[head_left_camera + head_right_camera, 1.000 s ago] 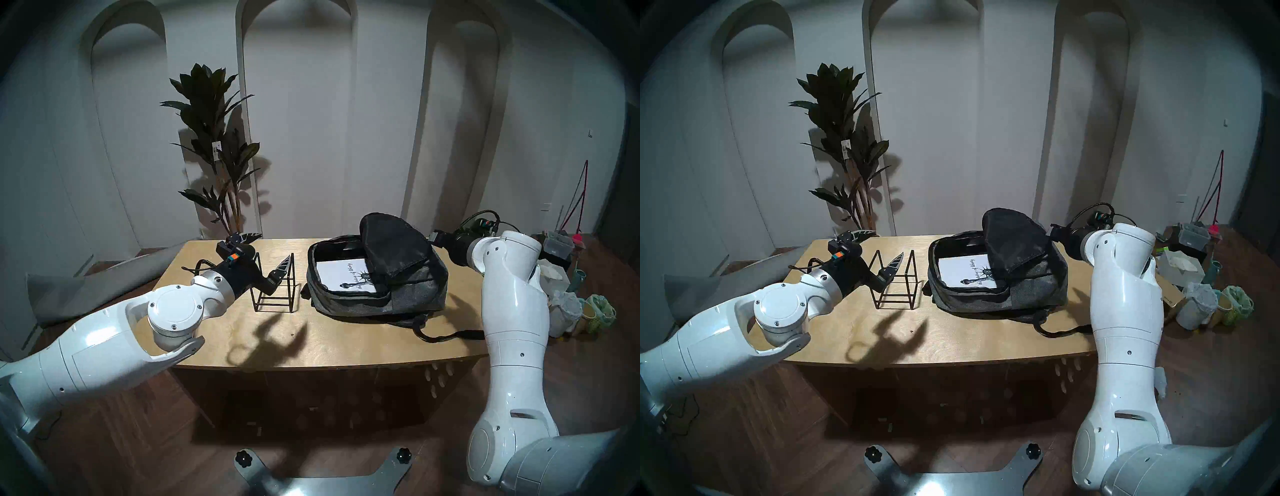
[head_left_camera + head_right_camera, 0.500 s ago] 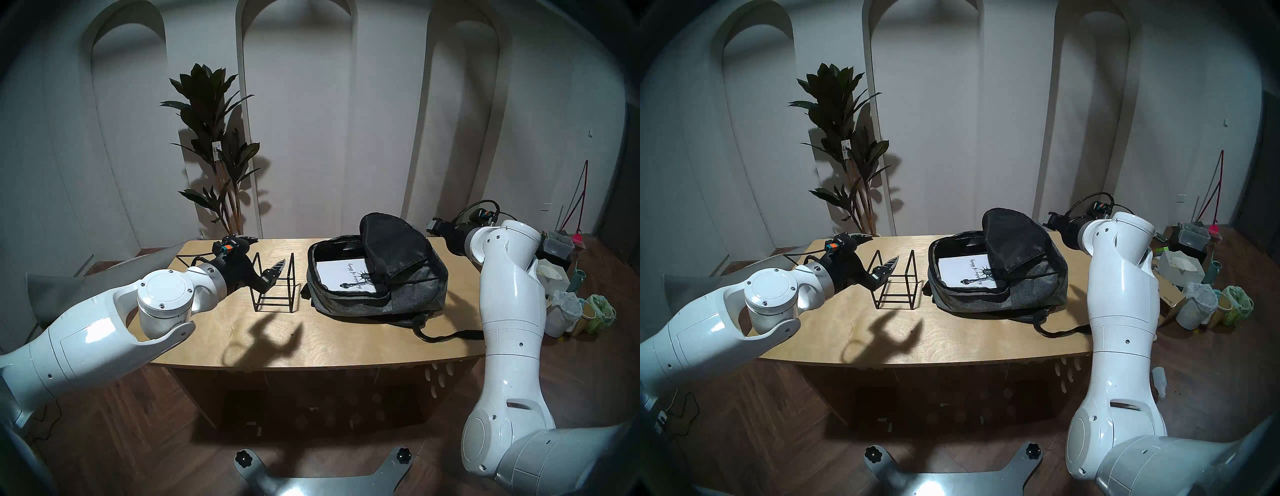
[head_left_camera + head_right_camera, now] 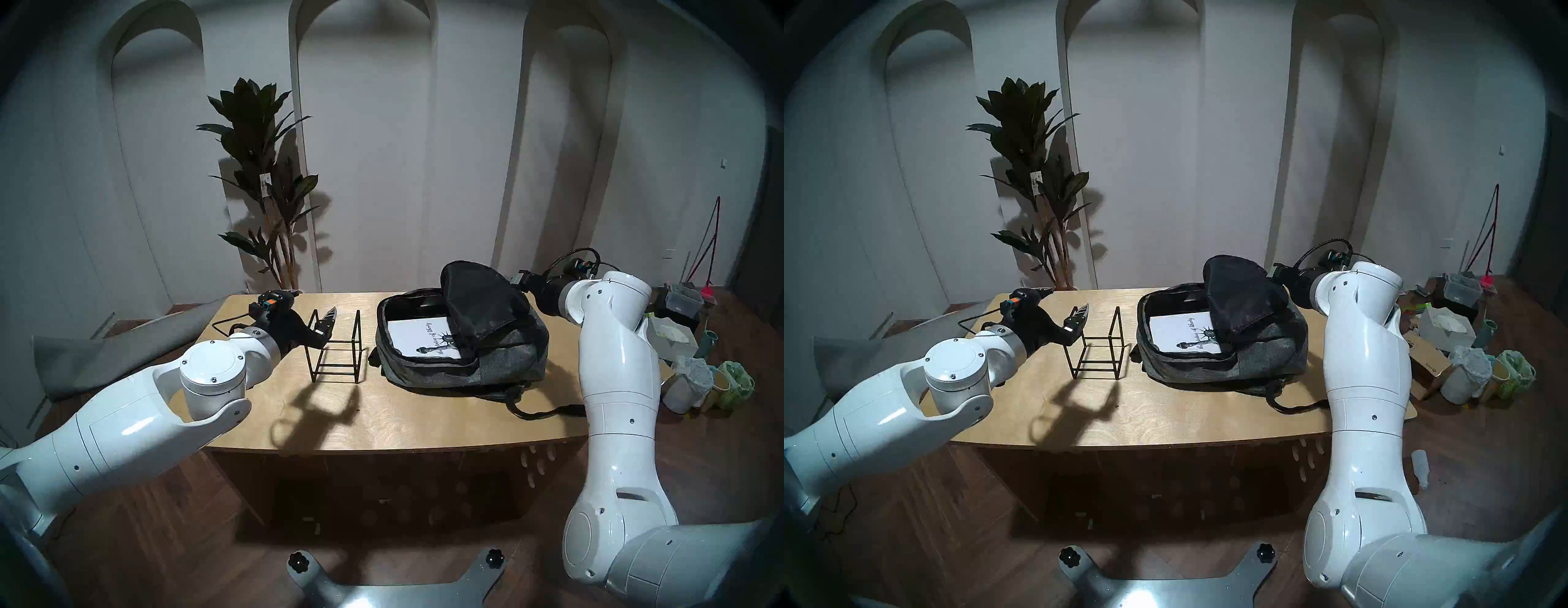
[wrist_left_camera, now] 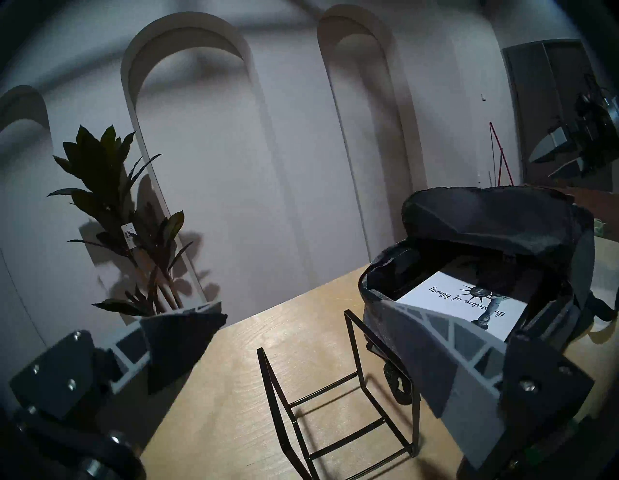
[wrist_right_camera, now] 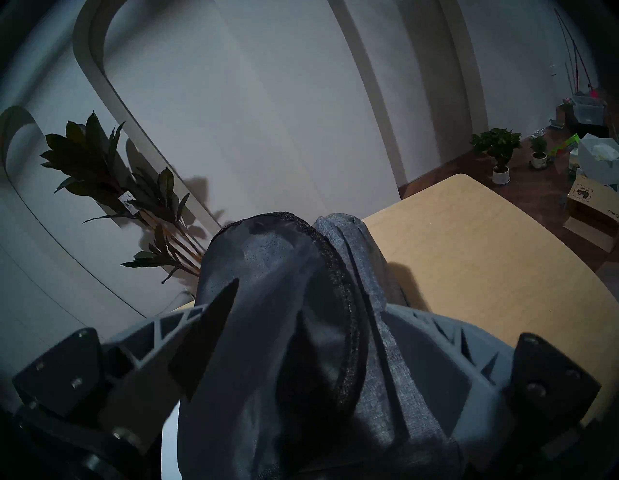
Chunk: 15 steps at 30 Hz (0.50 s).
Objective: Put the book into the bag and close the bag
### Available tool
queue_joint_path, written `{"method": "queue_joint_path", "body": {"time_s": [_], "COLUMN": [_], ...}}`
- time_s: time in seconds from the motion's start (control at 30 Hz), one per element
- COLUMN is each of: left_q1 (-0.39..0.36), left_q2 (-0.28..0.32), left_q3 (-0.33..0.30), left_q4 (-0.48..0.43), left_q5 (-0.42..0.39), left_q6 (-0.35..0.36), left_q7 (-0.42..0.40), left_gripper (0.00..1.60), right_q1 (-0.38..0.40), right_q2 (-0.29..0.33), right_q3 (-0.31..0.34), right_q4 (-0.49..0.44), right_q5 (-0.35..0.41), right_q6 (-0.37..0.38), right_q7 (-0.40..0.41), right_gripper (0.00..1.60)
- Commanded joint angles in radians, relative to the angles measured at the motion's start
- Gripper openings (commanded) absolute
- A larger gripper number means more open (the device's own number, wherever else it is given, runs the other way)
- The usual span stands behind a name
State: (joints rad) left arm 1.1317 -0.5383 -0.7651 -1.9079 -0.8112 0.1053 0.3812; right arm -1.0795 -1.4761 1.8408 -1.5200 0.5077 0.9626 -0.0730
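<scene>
Book (image 3: 428, 339) lies flat inside the open bag (image 3: 509, 361), right of centre on the table (image 3: 424, 420), cover up, partly under the raised black flap (image 3: 479, 297). Right gripper (image 5: 301, 335) straddles the flap with fingers spread, not clamped. Left gripper (image 4: 301, 335), left of centre, is empty with fingers apart beside the wire stand (image 3: 337, 352).
</scene>
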Motion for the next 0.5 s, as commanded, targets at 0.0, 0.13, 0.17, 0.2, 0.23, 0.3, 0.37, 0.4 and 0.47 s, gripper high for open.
{"method": "queue_joint_path", "body": {"time_s": [0.0, 0.13, 0.17, 0.2, 0.23, 0.3, 0.37, 0.4, 0.47], "left_q1": [-0.013, -0.015, -0.015, -0.015, -0.017, -0.018, -0.019, -0.019, -0.019], "left_q2": [-0.005, -0.012, -0.013, -0.013, -0.016, -0.019, -0.022, -0.022, -0.024], "left_q3": [-0.015, -0.01, -0.01, -0.01, -0.008, -0.008, -0.008, -0.008, -0.008], "left_q4": [-0.011, -0.005, -0.004, -0.004, -0.002, 0.0, 0.001, 0.001, 0.002], "left_q5": [0.002, 0.003, 0.002, 0.002, 0.003, 0.004, 0.004, 0.004, 0.003], "left_q6": [-0.006, -0.003, -0.002, -0.002, -0.001, 0.0, 0.0, 0.0, 0.001], "left_q7": [0.018, 0.024, 0.024, 0.024, 0.025, 0.027, 0.029, 0.029, 0.032], "left_gripper": [1.6, 1.6, 1.6, 1.6, 1.6, 1.6, 1.6, 1.6, 1.6], "right_q1": [0.02, 0.023, 0.025, 0.025, 0.029, 0.034, 0.04, 0.04, 0.047], "right_q2": [0.003, 0.003, 0.002, 0.002, 0.002, 0.002, 0.001, 0.001, 0.0], "right_q3": [-0.002, -0.004, -0.005, -0.005, -0.008, -0.013, -0.019, -0.019, -0.026], "right_q4": [0.004, 0.021, 0.024, 0.024, 0.037, 0.051, 0.064, 0.064, 0.077], "right_q5": [-0.001, 0.002, 0.002, 0.002, 0.002, 0.003, 0.001, 0.001, 0.003], "right_q6": [-0.003, -0.003, -0.003, -0.003, -0.009, -0.017, -0.025, -0.025, -0.032], "right_q7": [-0.007, -0.002, -0.002, -0.002, 0.001, 0.004, 0.005, 0.005, 0.011], "right_gripper": [1.6, 1.6, 1.6, 1.6, 1.6, 1.6, 1.6, 1.6, 1.6]}}
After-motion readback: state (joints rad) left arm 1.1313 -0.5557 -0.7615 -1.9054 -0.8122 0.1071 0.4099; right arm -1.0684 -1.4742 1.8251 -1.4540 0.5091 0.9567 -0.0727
